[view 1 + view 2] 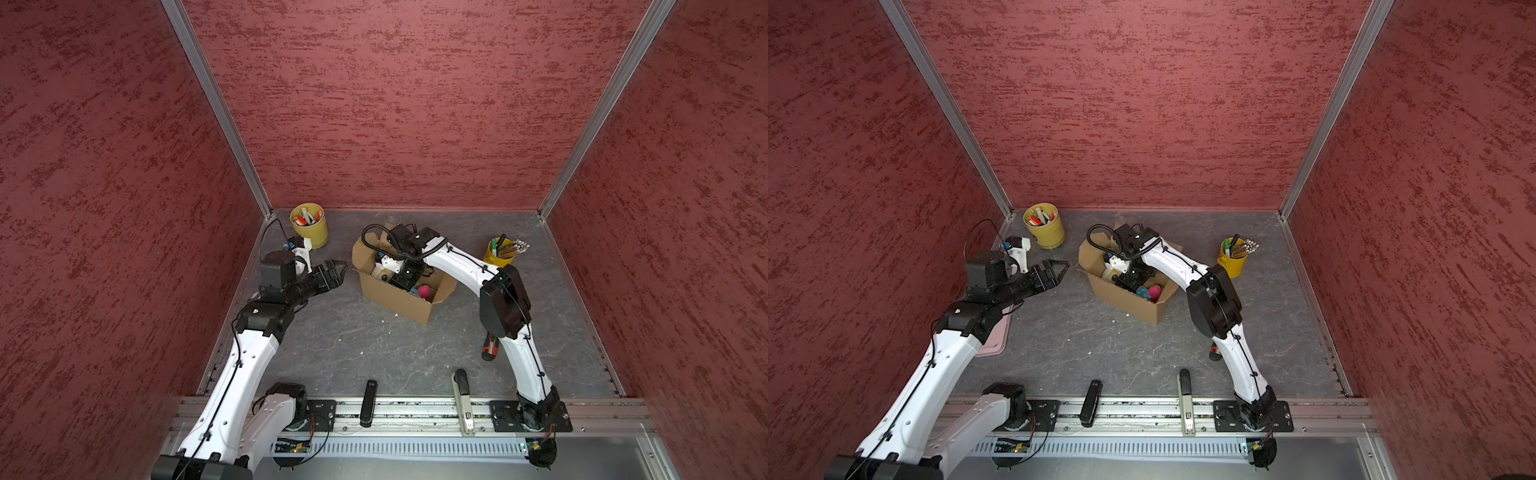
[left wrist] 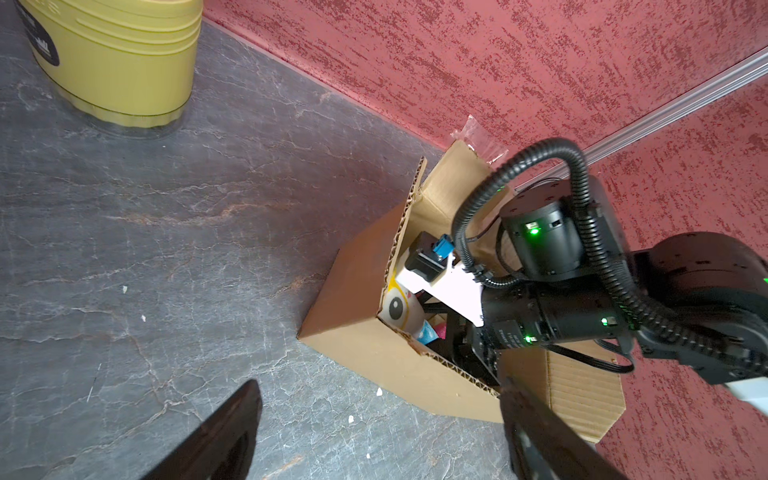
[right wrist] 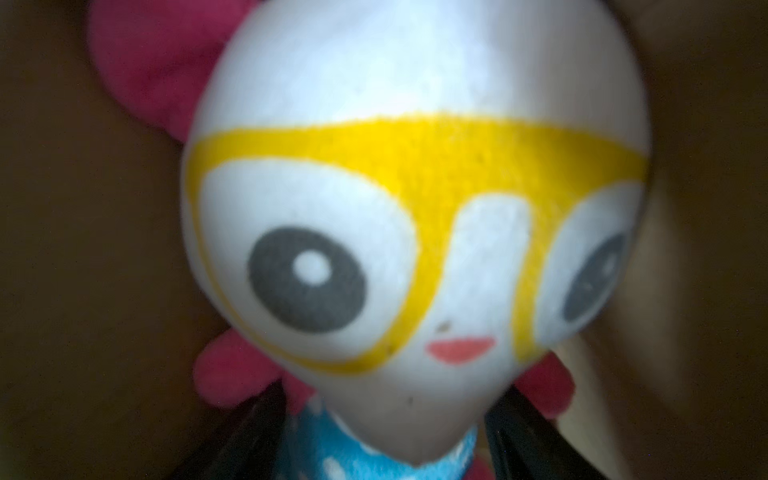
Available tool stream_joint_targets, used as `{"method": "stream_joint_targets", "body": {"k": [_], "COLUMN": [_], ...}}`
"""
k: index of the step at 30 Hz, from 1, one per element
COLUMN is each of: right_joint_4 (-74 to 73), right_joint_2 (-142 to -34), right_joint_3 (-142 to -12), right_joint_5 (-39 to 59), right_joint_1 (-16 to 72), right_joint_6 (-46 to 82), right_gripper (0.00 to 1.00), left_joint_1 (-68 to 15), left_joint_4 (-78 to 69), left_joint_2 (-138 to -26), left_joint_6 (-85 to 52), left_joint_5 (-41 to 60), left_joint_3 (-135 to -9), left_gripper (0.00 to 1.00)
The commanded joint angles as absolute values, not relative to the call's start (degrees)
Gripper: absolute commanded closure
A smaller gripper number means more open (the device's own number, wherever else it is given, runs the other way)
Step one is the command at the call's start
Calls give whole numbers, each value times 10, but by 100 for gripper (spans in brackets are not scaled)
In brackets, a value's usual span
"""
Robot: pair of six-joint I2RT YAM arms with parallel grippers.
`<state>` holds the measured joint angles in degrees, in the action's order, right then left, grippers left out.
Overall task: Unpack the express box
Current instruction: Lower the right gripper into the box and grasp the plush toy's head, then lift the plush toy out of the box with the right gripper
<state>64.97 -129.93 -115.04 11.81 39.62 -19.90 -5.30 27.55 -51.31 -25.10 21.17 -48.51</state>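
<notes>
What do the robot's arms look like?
The left arm and right arm have smooth white shells with chunky black joints. Thin black cables run along them; a ribbed black hose loops at the right wrist, where little green lights glow. The left gripper has black pointed fingers.

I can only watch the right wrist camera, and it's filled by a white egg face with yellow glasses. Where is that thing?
Observer: The egg toy sits inside the express box, a brown carton with its flaps folded open.
Visitor: So is that arm in the box too?
Observer: Yes, the right pincer reaches down into it from above.
Visitor: And the other arm?
Observer: The left pincer hovers open and empty beside the box, clear of it.
</notes>
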Motion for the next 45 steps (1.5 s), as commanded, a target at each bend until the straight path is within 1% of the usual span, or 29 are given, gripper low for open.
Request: {"method": "stream_joint_targets", "body": {"k": [1,9,12,13,14,15,17,18,20,23,28,37,40,45], "right_joint_4": [651,645,642,639,638,638,641,644,651,662,693,699,684,671], "right_joint_2": [-1326,-1376,-1387,-1391,-1392,-1391,-1380,-1370,-1339,-1284,-1218,-1134,-1098,-1030], "right_joint_3": [-1164,-1172,-1172,-1172,-1173,-1173,-1176,-1176,-1176,-1180,-1216,-1229,-1230,-1227], "right_joint_5": [121,128,128,128,128,131,137,139,140,143,156,130,123,64], "right_joint_1": [400,400,401,401,401,401,401,402,403,407,410,407,390,340], "right_joint_6": [-205,-198,-196,-195,-194,-193,-188,-185,-178,-173,-158,-121,-95,-47], "right_gripper": [24,24,27,29,35,42,63,69,79,86,88,92,93,95], "left_joint_1": [-47,-47,-47,-47,-47,-48,-48,-49,-50,-53,-65,-70,-69,-66], "left_joint_4": [275,282,285,286,288,290,287,285,278,263,243,226,224,230], "left_joint_2": [-507,-499,-498,-498,-497,-497,-495,-495,-495,-500,-507,-516,-519,-520], "left_joint_6": [-254,-257,-256,-257,-257,-259,-264,-267,-274,-285,-296,-301,-300,-295], "left_joint_5": [227,238,241,243,245,247,251,252,252,255,250,247,246,244], "left_joint_3": [-473,-474,-473,-472,-473,-473,-470,-468,-463,-456,-449,-445,-447,-452], "left_gripper": [10,10,10,10,10,10,10,10,10,10,9,8,8,7]}}
